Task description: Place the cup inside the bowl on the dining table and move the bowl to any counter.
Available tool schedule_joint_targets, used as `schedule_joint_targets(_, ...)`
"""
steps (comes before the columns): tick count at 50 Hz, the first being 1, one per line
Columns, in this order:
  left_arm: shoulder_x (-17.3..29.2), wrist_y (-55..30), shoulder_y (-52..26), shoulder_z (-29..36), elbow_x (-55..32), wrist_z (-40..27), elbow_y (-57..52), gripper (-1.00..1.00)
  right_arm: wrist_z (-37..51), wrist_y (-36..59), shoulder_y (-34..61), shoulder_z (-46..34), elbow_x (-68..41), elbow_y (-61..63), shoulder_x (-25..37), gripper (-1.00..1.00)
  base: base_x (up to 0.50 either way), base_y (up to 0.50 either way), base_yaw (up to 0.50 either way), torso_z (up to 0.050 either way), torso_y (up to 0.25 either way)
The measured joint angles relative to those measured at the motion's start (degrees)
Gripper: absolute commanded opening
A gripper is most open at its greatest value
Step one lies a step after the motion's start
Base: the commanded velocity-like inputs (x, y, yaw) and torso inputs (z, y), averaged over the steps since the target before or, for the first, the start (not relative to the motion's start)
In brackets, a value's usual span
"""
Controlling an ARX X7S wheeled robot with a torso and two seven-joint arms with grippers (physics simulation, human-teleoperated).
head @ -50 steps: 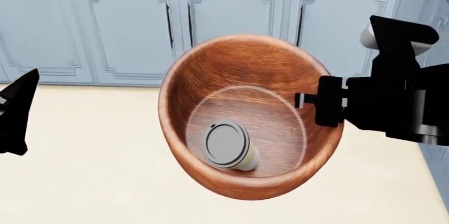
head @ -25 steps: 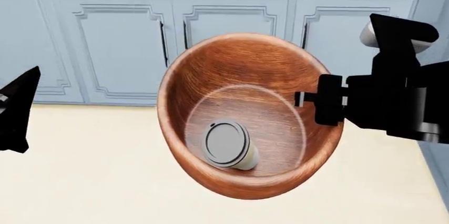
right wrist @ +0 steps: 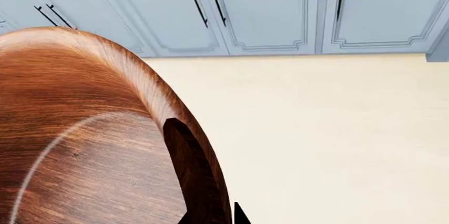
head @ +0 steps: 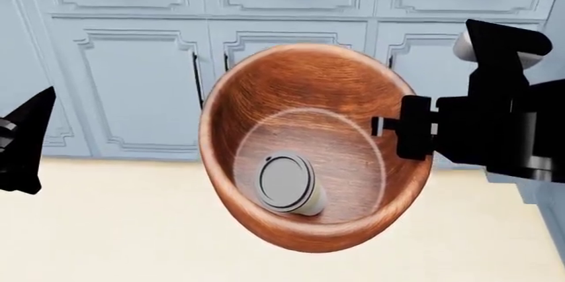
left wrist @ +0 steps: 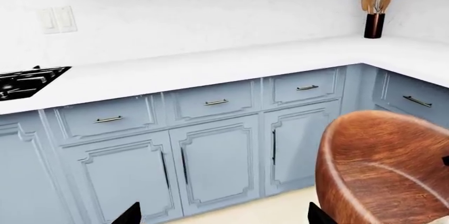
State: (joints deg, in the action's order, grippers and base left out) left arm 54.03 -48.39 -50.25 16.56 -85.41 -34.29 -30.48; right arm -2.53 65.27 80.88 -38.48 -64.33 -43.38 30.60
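The right tool (head: 382, 125) pinched the rim of the bowl (head: 309, 143), held in the air before the cabinets (head: 141, 77); the cup (head: 288, 184) lay inside. The left tool (left wrist: 223, 214) was open, empty. A slipping one-sided grip could tip the bowl before the bench (left wrist: 210, 66).

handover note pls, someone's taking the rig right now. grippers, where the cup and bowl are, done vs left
Right gripper: shut on the bowl's rim, one finger inside the wall, carrying the bowl in the air over the cream floor.
Left gripper: open, holding nothing, off to the side of the bowl.
Cup: lying on the bowl's flat bottom, lid facing up toward the head camera.
Done: cup is in the bowl, bowl is lifted and facing the blue cabinets.
Left: set the bowl down on the white counter above those cabinets and release. Bowl looks tilted, so go gently.
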Motion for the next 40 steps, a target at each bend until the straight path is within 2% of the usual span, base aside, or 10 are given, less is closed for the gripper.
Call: schedule_joint_targets(40, 0.75, 0.70, 0.67, -0.47, -0.17, 0.58, -0.18, 1.00, 0.41, 0.76, 1.05, 0.23, -0.80, 0.40, -0.03, -1.00, 0.50, 0.01, 0.00, 0.000, 0.002)
